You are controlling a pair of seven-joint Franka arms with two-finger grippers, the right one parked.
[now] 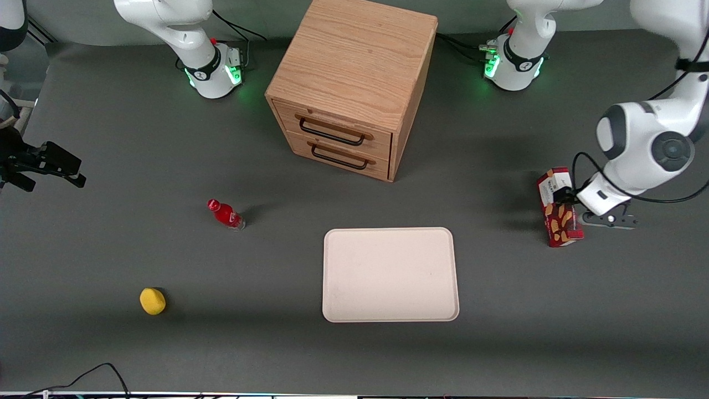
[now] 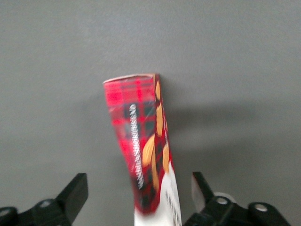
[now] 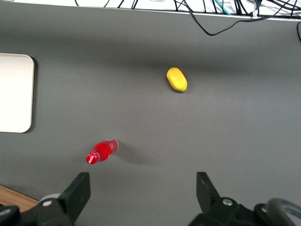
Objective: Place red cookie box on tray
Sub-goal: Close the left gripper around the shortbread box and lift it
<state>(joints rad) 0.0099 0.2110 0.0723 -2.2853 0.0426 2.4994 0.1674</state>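
Note:
The red cookie box is a long dark-red plaid carton with tan cookie pictures and a white label end. It is at the working arm's end of the table, well apart from the tray. My left gripper is at the box's white-label end. In the left wrist view the box runs between the two fingers of the gripper, which is open, with a gap showing on each side. The cream-white tray lies flat mid-table, nearer the front camera than the cabinet, with nothing on it.
A wooden two-drawer cabinet stands mid-table, farther from the front camera than the tray. A small red bottle and a yellow lemon-like object lie toward the parked arm's end. The right wrist view shows the bottle, yellow object and tray corner.

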